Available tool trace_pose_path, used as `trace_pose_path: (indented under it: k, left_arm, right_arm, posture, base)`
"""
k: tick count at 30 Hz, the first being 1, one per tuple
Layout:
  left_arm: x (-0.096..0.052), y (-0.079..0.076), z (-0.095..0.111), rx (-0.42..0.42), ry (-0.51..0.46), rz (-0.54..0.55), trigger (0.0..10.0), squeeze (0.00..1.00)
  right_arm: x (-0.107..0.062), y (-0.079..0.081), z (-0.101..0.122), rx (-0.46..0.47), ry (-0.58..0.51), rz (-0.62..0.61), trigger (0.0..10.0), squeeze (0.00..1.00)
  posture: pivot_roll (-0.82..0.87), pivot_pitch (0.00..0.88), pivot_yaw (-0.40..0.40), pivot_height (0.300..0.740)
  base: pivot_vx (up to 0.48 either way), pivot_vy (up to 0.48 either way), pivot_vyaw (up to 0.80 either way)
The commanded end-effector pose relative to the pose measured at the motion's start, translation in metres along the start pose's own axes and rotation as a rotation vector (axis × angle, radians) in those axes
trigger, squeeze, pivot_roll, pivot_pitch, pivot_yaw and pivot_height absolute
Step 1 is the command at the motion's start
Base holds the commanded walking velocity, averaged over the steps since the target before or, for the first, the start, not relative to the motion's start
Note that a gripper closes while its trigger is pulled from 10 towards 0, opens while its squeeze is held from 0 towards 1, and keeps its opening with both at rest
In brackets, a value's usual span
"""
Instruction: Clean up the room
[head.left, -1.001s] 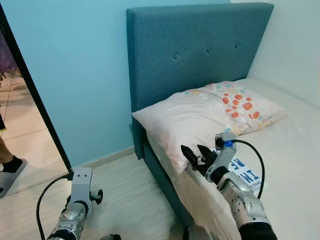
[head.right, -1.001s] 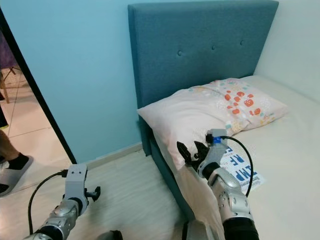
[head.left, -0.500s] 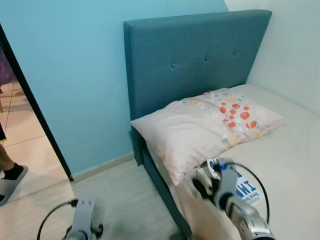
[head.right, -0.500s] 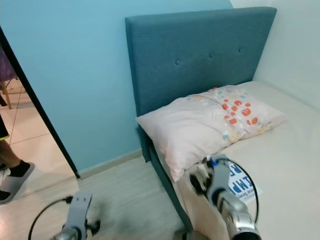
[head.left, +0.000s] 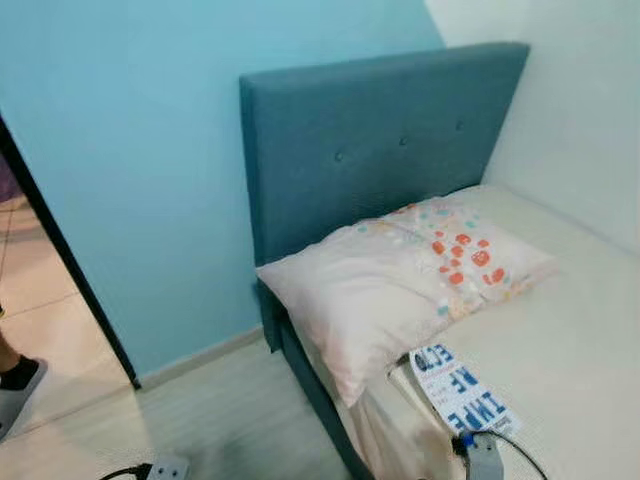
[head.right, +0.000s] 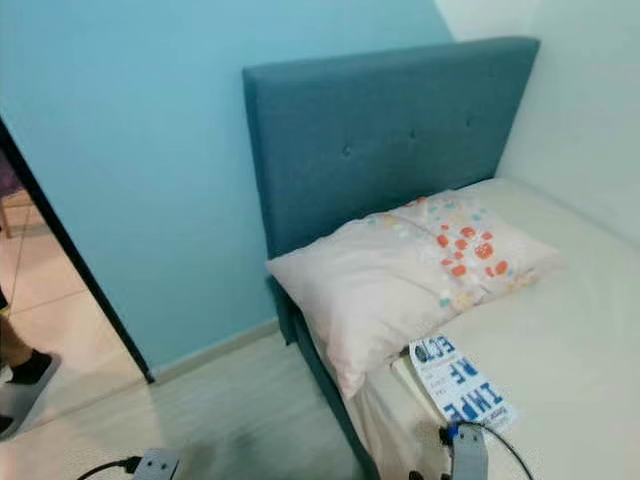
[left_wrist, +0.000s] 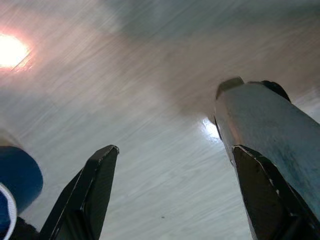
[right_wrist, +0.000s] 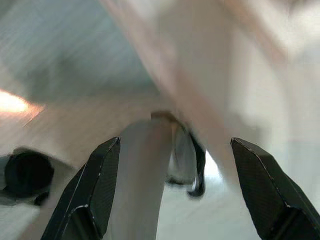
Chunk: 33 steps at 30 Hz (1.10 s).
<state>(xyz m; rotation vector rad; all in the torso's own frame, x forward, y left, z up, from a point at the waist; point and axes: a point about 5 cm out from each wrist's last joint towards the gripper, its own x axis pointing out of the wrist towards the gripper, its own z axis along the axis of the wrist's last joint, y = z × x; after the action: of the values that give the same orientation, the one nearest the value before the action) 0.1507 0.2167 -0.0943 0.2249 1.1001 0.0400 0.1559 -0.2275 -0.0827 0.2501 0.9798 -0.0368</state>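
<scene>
A bed (head.left: 570, 330) with a teal headboard (head.left: 370, 150) stands against a blue wall. A pale pillow (head.left: 400, 275) with orange spots lies at its head, looking tidy. A printed leaflet (head.left: 462, 388) lies loose on the mattress beside the pillow, so tidying seems barely under way. Compared with a second ago, both arms have dropped low and the camera has tipped upward. The right gripper (right_wrist: 175, 190) hangs by the bed's edge, fingers spread, holding nothing. The left gripper (left_wrist: 165, 195) is likewise spread and empty above the floor (head.left: 210, 420).
</scene>
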Motion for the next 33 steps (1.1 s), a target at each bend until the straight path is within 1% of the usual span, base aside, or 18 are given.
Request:
trace_pose_path:
  k: [1, 2, 4, 6, 7, 8, 9, 10, 11, 12, 13, 15, 16, 19, 23, 29, 33]
  left_arm:
    - [-0.001, 0.003, -0.006, 0.028, 0.029, 0.006, 10.0, 0.0]
    - [0.0, 0.003, -0.005, 0.033, 0.031, 0.002, 10.0, 0.0]
    - [0.0, 0.003, -0.005, 0.033, 0.031, 0.002, 10.0, 0.0]
    - [0.0, 0.003, -0.003, 0.033, 0.029, -0.001, 10.0, 0.0]
    - [0.0, 0.003, -0.003, 0.033, 0.029, -0.001, 10.0, 0.0]
    - [0.0, 0.003, -0.002, 0.035, 0.027, -0.003, 10.0, 0.0]
    - [0.0, 0.003, -0.002, 0.035, 0.027, -0.003, 10.0, 0.0]
    - [0.0, 0.002, -0.002, 0.037, 0.025, -0.005, 10.0, 0.0]
    - [0.0, 0.002, -0.002, 0.037, 0.025, -0.005, 10.0, 0.0]
    - [0.0, 0.002, -0.002, 0.049, 0.022, -0.006, 10.0, 0.0]
    - [0.0, 0.002, -0.002, 0.049, 0.022, -0.006, 10.0, 0.0]
    - [-0.001, 0.001, -0.005, 0.069, 0.025, -0.012, 10.0, 0.0]
    - [-0.001, 0.001, -0.005, 0.069, 0.025, -0.012, 10.0, 0.0]
    - [-0.001, 0.001, -0.008, 0.079, 0.031, -0.016, 10.0, 0.0]
    - [-0.001, 0.001, -0.009, 0.068, 0.04, -0.016, 10.0, 0.0]
    - [-0.001, 0.0, -0.01, 0.047, 0.046, -0.02, 10.0, 0.0]
    - [-0.001, -0.002, -0.009, 0.048, 0.046, -0.025, 10.0, 0.0]
  right_arm:
    - [-0.001, 0.0, -0.014, 0.036, 0.04, -0.013, 10.0, 0.0]
    - [-0.002, -0.001, -0.024, 0.043, 0.073, -0.026, 10.0, 0.0]
    - [-0.002, -0.001, -0.024, 0.043, 0.073, -0.026, 10.0, 0.0]
    - [-0.006, -0.004, -0.042, 0.04, 0.136, -0.049, 10.0, 0.0]
    - [-0.006, -0.004, -0.042, 0.04, 0.136, -0.049, 10.0, 0.0]
    - [-0.008, -0.006, -0.05, 0.033, 0.161, -0.058, 10.0, 0.0]
    - [-0.008, -0.006, -0.05, 0.033, 0.161, -0.058, 10.0, 0.0]
    - [-0.011, -0.009, -0.056, 0.026, 0.179, -0.066, 10.0, 0.0]
    - [-0.011, -0.009, -0.056, 0.026, 0.179, -0.066, 10.0, 0.0]
    - [-0.015, -0.015, -0.063, 0.019, 0.198, -0.086, 10.0, 0.0]
    - [-0.015, -0.015, -0.063, 0.019, 0.198, -0.086, 10.0, 0.0]
    - [-0.021, -0.024, -0.071, 0.006, 0.229, -0.13, 10.0, 0.0]
    - [-0.021, -0.024, -0.071, 0.006, 0.229, -0.13, 10.0, 0.0]
    - [-0.025, -0.031, -0.075, -0.017, 0.259, -0.163, 10.0, 0.0]
    - [-0.025, -0.032, -0.075, -0.032, 0.268, -0.166, 10.0, 0.0]
    - [-0.024, -0.031, -0.072, -0.055, 0.271, -0.165, 10.0, 0.0]
    - [-0.019, -0.027, -0.064, -0.072, 0.262, -0.165, 10.0, 0.0]
  posture:
    - [-0.02, 0.0, -0.053, 0.7]
    - [-0.02, 0.0, -0.055, 0.705]
    - [-0.02, 0.0, -0.055, 0.705]
    - [-0.01, 0.0, -0.057, 0.715]
    - [-0.01, 0.0, -0.057, 0.715]
    - [-0.01, 0.0, -0.057, 0.72]
    - [-0.01, 0.0, -0.057, 0.72]
    - [-0.02, 0.0, -0.056, 0.725]
    - [-0.02, 0.0, -0.056, 0.725]
    - [-0.02, 0.0, -0.056, 0.73]
    - [-0.02, 0.0, -0.056, 0.73]
    - [-0.02, 0.0, -0.054, 0.73]
    - [-0.02, 0.0, -0.054, 0.73]
    - [-0.02, 0.0, -0.054, 0.73]
    - [-0.02, 0.0, -0.055, 0.73]
    - [-0.02, 0.0, -0.055, 0.73]
    - [-0.02, 0.0, -0.054, 0.73]
  base:
    - [-0.48, 0.0, 0.0]
    - [-0.48, 0.0, 0.0]
    - [-0.48, 0.0, 0.0]
    - [-0.48, 0.0, 0.0]
    - [-0.48, 0.0, 0.0]
    - [-0.48, 0.0, 0.0]
    - [-0.48, 0.0, 0.0]
    - [-0.48, 0.0, 0.0]
    - [-0.48, 0.0, 0.0]
    - [0.0, 0.0, 0.0]
    - [0.0, 0.0, 0.0]
    - [0.0, 0.0, 0.0]
    - [0.0, 0.0, 0.0]
    - [0.0, 0.0, 0.0]
    - [0.0, 0.0, 0.0]
    - [-0.283, 0.0, 0.0]
    - [-0.307, 0.0, 0.0]
